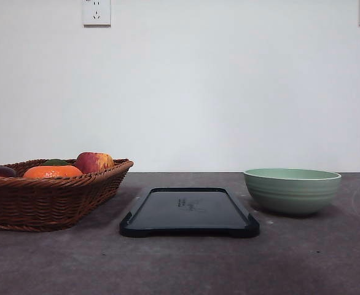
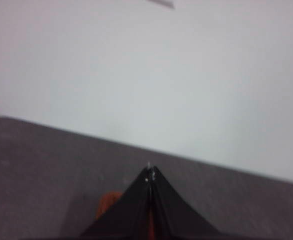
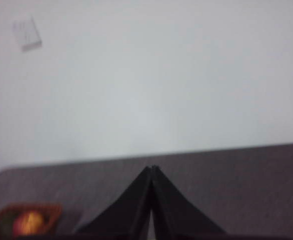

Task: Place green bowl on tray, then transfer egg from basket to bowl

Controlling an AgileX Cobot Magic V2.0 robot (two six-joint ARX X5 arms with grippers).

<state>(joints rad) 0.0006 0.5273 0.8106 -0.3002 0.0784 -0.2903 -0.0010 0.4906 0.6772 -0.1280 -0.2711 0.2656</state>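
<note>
Tray flat, glossy dark, long axis running away from camera, table centre | ridged green bowl upright at right | woven basket left | left gripper and right gripper jaws pressed together, empty

Left gripper: fingers pressed together, tips meeting, nothing held. Right gripper: same, fingers closed to a point, empty. Both raised, aimed forward.

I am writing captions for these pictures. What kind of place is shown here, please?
Probably an indoor lab or test bench, not a real kitchen: a bare grey table against a plain white wall with power sockets, and only a few props laid out, namely a basket of fruit, a tray and a green bowl.
</note>
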